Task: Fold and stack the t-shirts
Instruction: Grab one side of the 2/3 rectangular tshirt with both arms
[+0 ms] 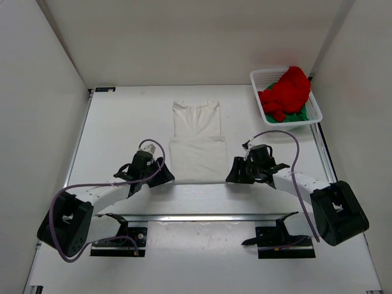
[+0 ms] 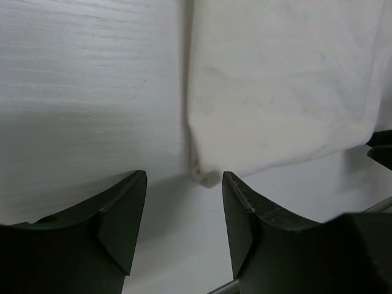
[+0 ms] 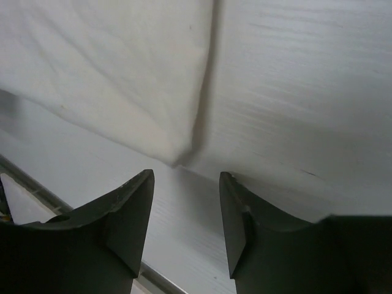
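The white t-shirt lies partly folded in the middle of the table, its near part doubled over. My left gripper is open and empty just off its near left corner, which shows in the left wrist view just beyond the fingertips. My right gripper is open and empty just off its near right corner, seen in the right wrist view. The red t-shirt lies heaped in the white mesh basket at the back right, on top of the green t-shirt.
White walls enclose the table on three sides. A metal rail runs across the table near the arm bases.
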Robot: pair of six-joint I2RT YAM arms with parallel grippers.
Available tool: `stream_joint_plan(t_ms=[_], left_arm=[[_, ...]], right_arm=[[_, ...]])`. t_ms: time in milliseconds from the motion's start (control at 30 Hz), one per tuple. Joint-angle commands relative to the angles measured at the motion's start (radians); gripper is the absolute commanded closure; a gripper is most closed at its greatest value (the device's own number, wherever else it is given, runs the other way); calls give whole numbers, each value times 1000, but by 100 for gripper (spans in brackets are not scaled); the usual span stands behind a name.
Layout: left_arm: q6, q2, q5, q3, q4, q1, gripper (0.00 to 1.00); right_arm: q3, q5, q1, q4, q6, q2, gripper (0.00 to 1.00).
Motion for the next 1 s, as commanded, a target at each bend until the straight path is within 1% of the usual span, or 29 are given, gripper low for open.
stream_joint_plan(t_ms=[0, 100, 133, 167, 233, 300, 333, 400, 467, 533, 600, 667, 700, 733, 767, 800, 833, 900, 933, 967], left_arm=[[2, 39, -8, -14, -15, -50, 36], [0, 91, -25, -3, -4, -76, 39], [-9, 106, -17, -3, 11, -70, 42], [-14, 110, -20, 0, 19, -88, 45], [-14, 133, -20, 6, 20, -101, 50], [-24, 134, -36, 1, 43, -101, 61], [-30, 136, -31, 0, 52, -95, 64], [-41, 131, -23, 6, 46, -87, 79], [-35, 104, -26, 26, 42, -96, 86], [-17, 69, -40, 41, -26, -104, 97], [-9, 16, -29, 31, -70, -98, 100], [11, -85, -31, 12, -148, -98, 100], [14, -144, -28, -7, -202, -99, 100], [16, -171, -23, -8, -268, -102, 100], [9, -239, 4, -23, -296, -105, 100], [-1, -278, 10, -28, -357, -116, 100], [-9, -348, 9, -26, -407, -121, 100], [-36, -444, 30, 21, -455, -112, 100], [-37, -446, 40, 41, -457, -101, 100], [-32, -437, 58, 96, -449, -84, 100]], right_arm=[[-10, -44, -1, 57, 4, 71, 54], [-2, -74, -5, 102, 18, 117, 54], [18, -77, 0, 106, 12, 147, 55], [26, -72, 6, 108, 16, 155, 56], [32, -80, 3, 141, 19, 166, 64], [33, -81, 14, 146, 24, 178, 79], [36, -87, 11, 146, 25, 187, 82], [50, -83, 17, 142, 30, 188, 94], [44, -71, 32, 114, 31, 163, 100], [26, -48, 61, 88, 34, 117, 100], [-29, -41, 89, 59, 56, 39, 99], [-74, -22, 138, 22, 97, -30, 100], [-98, -2, 181, -13, 129, -93, 100], [-112, 9, 234, -35, 146, -121, 100], [-115, 27, 253, -82, 175, -177, 100], [-117, 55, 306, -131, 191, -235, 100], [-105, 67, 354, -156, 221, -263, 100], [-33, 80, 357, -214, 225, -315, 100], [4, 72, 321, -224, 199, -314, 100], [64, 63, 281, -240, 164, -303, 100]])
